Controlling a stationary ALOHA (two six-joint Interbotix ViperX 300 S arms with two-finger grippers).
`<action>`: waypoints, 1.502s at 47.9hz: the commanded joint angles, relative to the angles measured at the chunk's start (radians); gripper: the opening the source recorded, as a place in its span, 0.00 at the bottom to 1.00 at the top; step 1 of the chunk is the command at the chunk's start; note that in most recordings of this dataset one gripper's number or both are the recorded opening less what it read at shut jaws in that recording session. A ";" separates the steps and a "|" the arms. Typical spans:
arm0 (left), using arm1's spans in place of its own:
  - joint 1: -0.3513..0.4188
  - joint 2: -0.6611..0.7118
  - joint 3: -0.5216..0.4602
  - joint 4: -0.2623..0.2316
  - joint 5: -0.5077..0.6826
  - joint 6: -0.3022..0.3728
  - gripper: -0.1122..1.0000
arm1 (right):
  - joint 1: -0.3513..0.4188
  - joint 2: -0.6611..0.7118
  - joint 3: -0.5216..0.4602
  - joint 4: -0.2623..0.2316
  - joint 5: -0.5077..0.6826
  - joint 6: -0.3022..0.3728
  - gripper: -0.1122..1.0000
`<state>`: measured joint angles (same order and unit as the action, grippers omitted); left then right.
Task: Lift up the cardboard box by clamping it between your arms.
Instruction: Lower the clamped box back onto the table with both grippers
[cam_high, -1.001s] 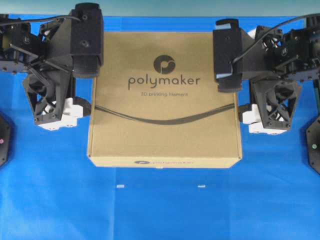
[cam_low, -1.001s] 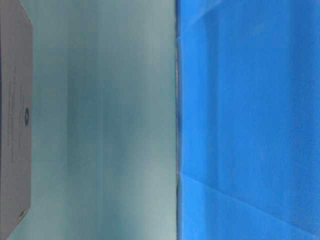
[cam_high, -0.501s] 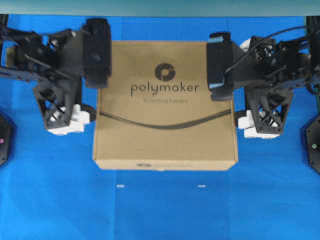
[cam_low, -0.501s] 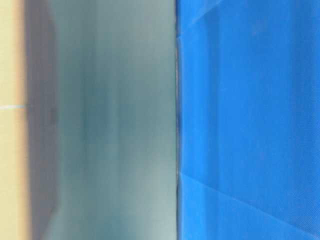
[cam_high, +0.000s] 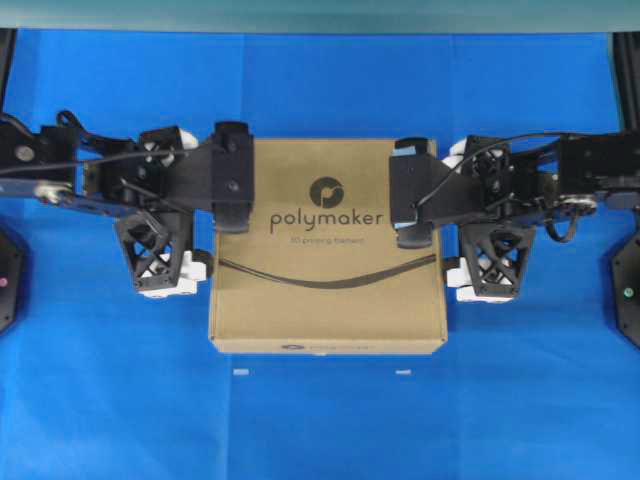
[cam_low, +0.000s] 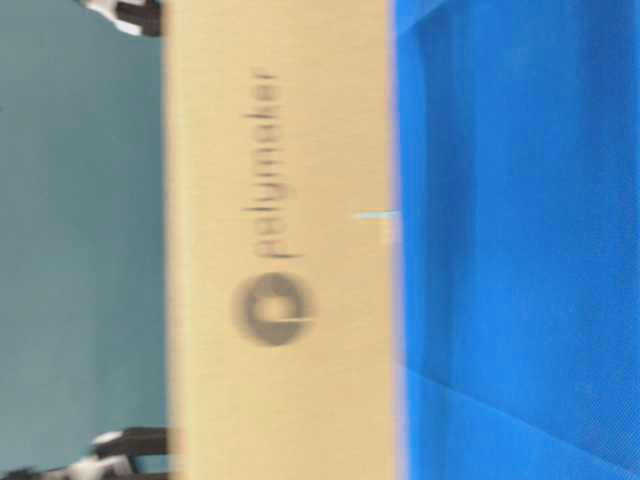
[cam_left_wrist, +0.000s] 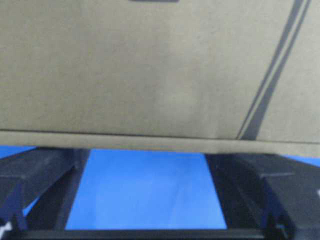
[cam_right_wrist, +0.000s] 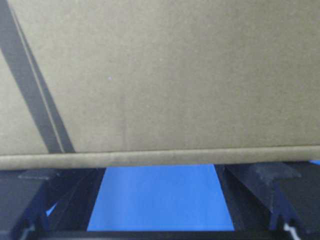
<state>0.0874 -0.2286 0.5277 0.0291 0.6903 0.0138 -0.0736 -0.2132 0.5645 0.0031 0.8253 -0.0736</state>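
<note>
The blue table cover (cam_high: 320, 430) is filling pretty much the whole overhead view, with a strip of teal wall (cam_high: 320, 14) running along the top edge.

Next biggest is the cardboard box (cam_high: 328, 245). It's sitting dead center in the overhead shot, flat side up, polymaker logo and that curved dark line facing the camera. In the table-level view the box's front edge (cam_low: 280, 240) is taking up the middle of the frame, blurry, with the logo readable sideways and the blue cover meeting it along one side. Can't tell from that blur whether it's touching the surface or hanging just above it.

Then the arms. The left arm (cam_high: 110, 180) is reaching in from the left and pressing against the box's left side; the right arm (cam_high: 540, 185) is doing the mirror thing on the right side. So the box is sandwiched between the two.

The left gripper (cam_high: 232, 178) is overlapping the box's top left edge, and the right gripper (cam_high: 412, 182) the top right edge. Both wrist cams are showing brown cardboard filling the upper part, with the dark fingers (cam_left_wrist: 40, 175) (cam_right_wrist: 260, 185) spread wide apart below the box edge and blue cover between them. So both grippers are standing parted, not pinching anything themselves.

Smallest: two tiny white marks (cam_high: 241, 372) on the cover, just in front of the box.
</note>
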 joint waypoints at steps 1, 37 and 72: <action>0.006 0.023 0.005 -0.003 -0.098 -0.017 0.87 | 0.003 0.017 0.003 0.008 -0.092 0.028 0.99; 0.009 0.202 0.144 -0.003 -0.293 -0.029 0.87 | 0.018 0.199 0.132 0.009 -0.328 0.026 0.99; 0.003 0.199 0.204 -0.003 -0.356 -0.031 0.87 | 0.005 0.189 0.238 0.014 -0.462 0.029 0.99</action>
<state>0.0951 0.0031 0.7271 0.0276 0.3543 -0.0184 -0.0675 0.0138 0.7961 0.0153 0.3912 -0.0522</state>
